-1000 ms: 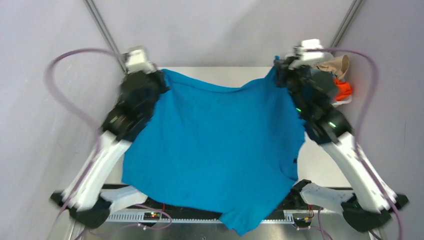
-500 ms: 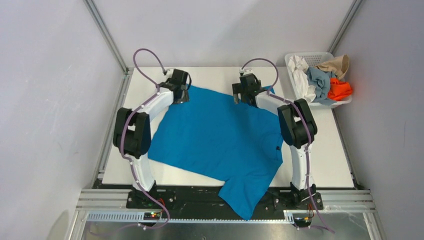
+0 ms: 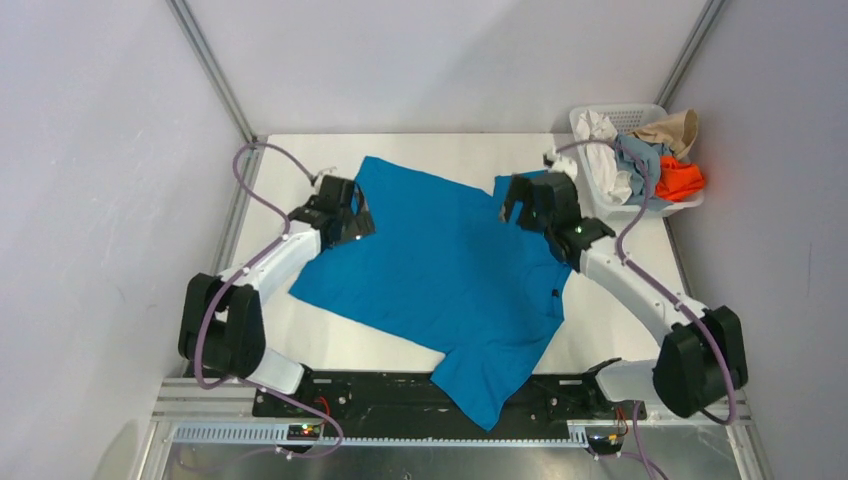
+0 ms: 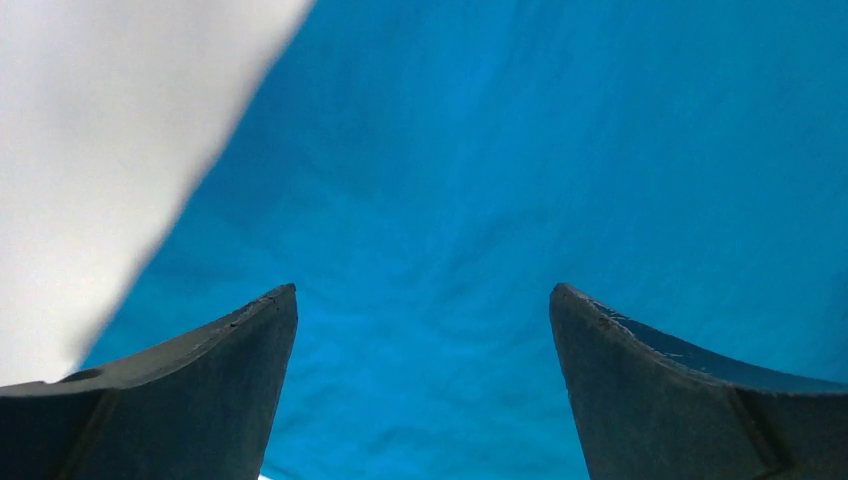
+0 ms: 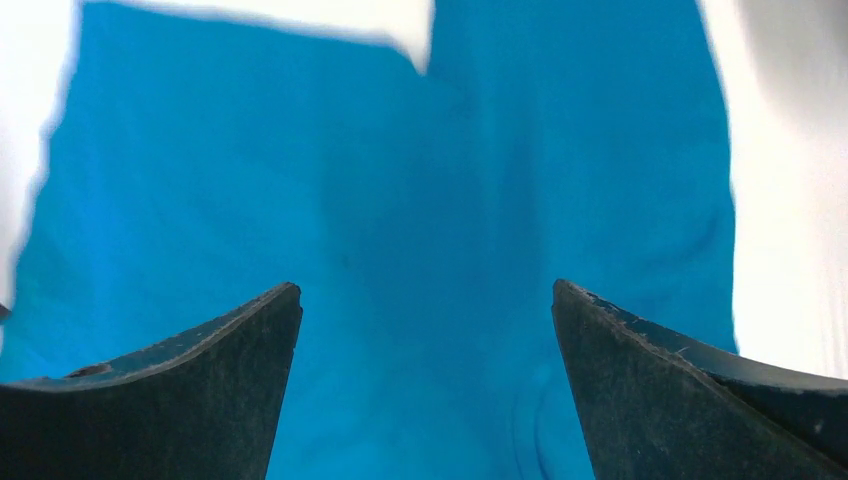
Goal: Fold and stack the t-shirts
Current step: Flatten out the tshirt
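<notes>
Both arms had drawn back toward the near side since half a second earlier. The left gripper (image 4: 422, 300) had left the far left corner of the blue shirt (image 3: 450, 270), and the right gripper (image 5: 425, 300) had slid right and nearer from the far edge of the cloth. The shirt itself had settled a little farther away and lay spread flat on the table (image 3: 300, 150), one end hanging over the near edge between the two arm bases.

From above, the left gripper hung over the shirt's left edge and the right gripper over its far right part. In the left wrist view the fingers stood wide apart with nothing between them, blue cloth below and bare table at the upper left. In the right wrist view the fingers were likewise spread and empty, over blue cloth.

At the far right corner stood a basket (image 3: 640, 108) holding a white shirt (image 3: 600, 130), a grey-blue shirt (image 3: 635, 155), a tan shirt (image 3: 675, 128) and an orange shirt (image 3: 680, 180), all crumpled together.
</notes>
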